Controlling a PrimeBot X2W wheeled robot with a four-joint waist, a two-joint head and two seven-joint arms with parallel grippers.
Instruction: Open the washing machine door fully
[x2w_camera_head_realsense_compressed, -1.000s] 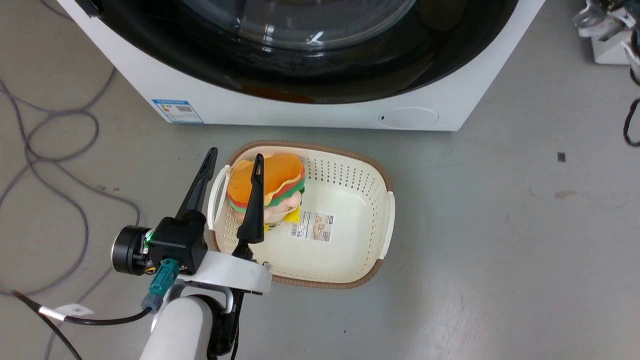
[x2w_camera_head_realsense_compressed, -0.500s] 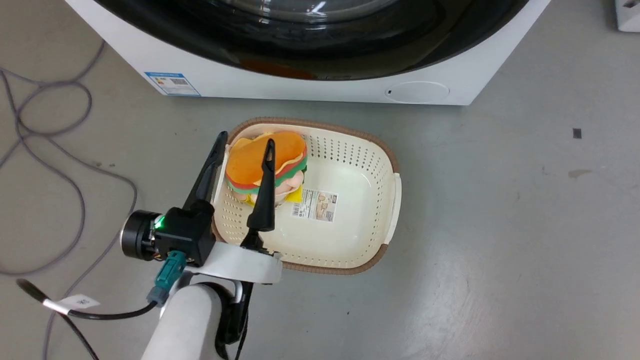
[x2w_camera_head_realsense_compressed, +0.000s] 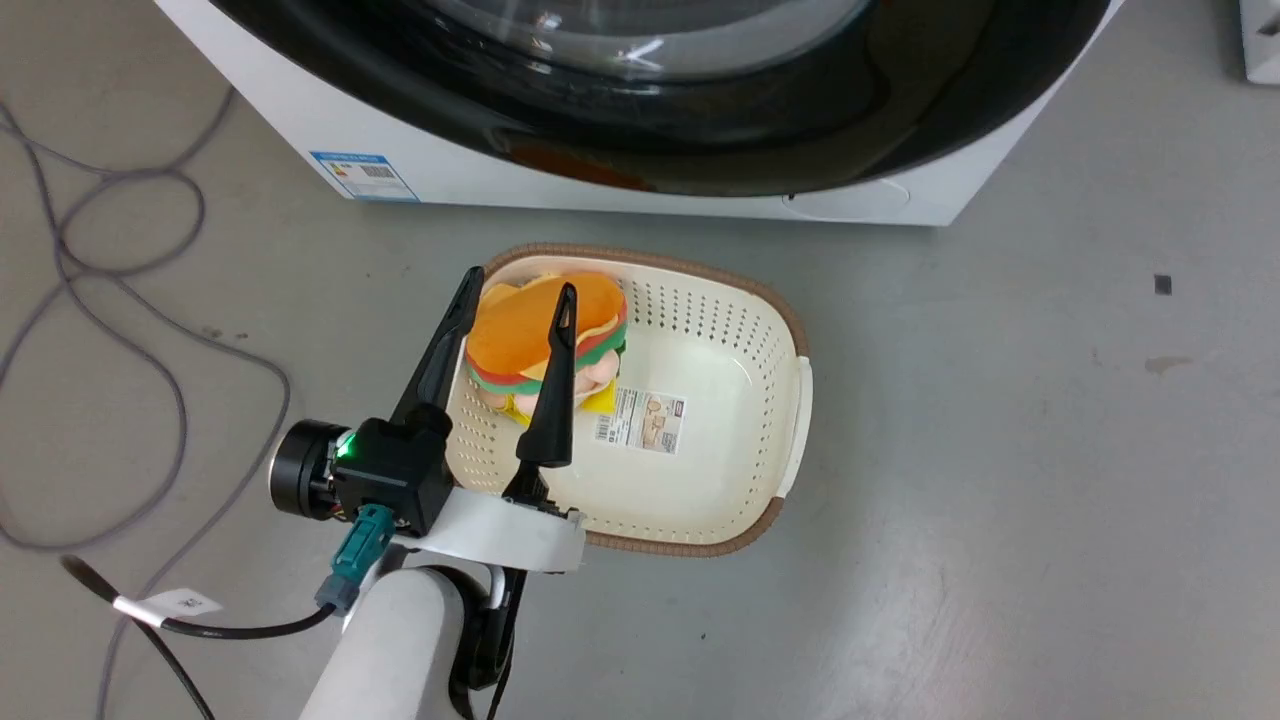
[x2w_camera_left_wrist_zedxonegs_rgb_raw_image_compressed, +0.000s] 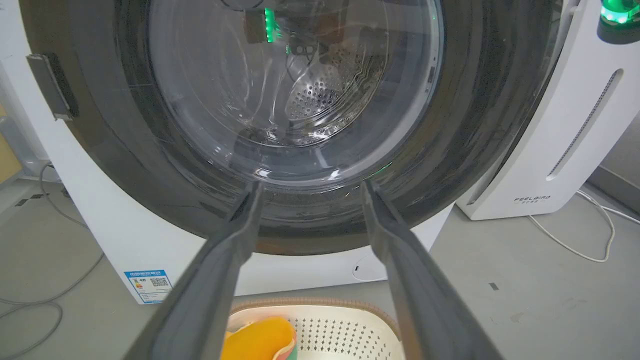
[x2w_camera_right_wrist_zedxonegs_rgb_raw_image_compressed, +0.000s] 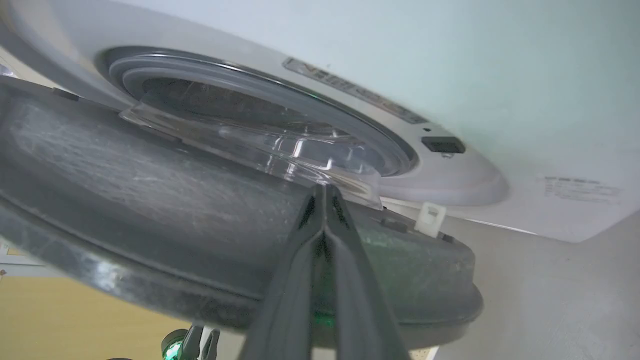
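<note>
The washing machine (x2w_camera_head_realsense_compressed: 450, 185) is a white front-loader at the top of the head view. Its glossy black washing machine door (x2w_camera_head_realsense_compressed: 700, 130) stands ajar, its right edge swung out over the low round flap (x2w_camera_head_realsense_compressed: 860, 200). From behind, the right wrist view shows the door's matte inner rim (x2w_camera_right_wrist_zedxonegs_rgb_raw_image_compressed: 150, 200) and clear glass bowl (x2w_camera_right_wrist_zedxonegs_rgb_raw_image_compressed: 250, 145) away from the drum opening (x2w_camera_right_wrist_zedxonegs_rgb_raw_image_compressed: 280, 95). My right gripper (x2w_camera_right_wrist_zedxonegs_rgb_raw_image_compressed: 323, 192) is shut, its tips against the door's inner side by the bowl. My left gripper (x2w_camera_head_realsense_compressed: 520, 281) hangs open over the basket, facing the door (x2w_camera_left_wrist_zedxonegs_rgb_raw_image_compressed: 125, 125), apart from it.
A cream basket (x2w_camera_head_realsense_compressed: 790, 330) with a burger plush (x2w_camera_head_realsense_compressed: 520, 330) sits on the floor in front of the machine. Grey cables (x2w_camera_head_realsense_compressed: 150, 330) loop on the floor at the left. A white FEELBIRD appliance (x2w_camera_left_wrist_zedxonegs_rgb_raw_image_compressed: 550, 150) stands beside the machine.
The head camera has shifted. The door's right edge has swung further out and now covers part of the round flap. My left gripper stays open over the basket.
</note>
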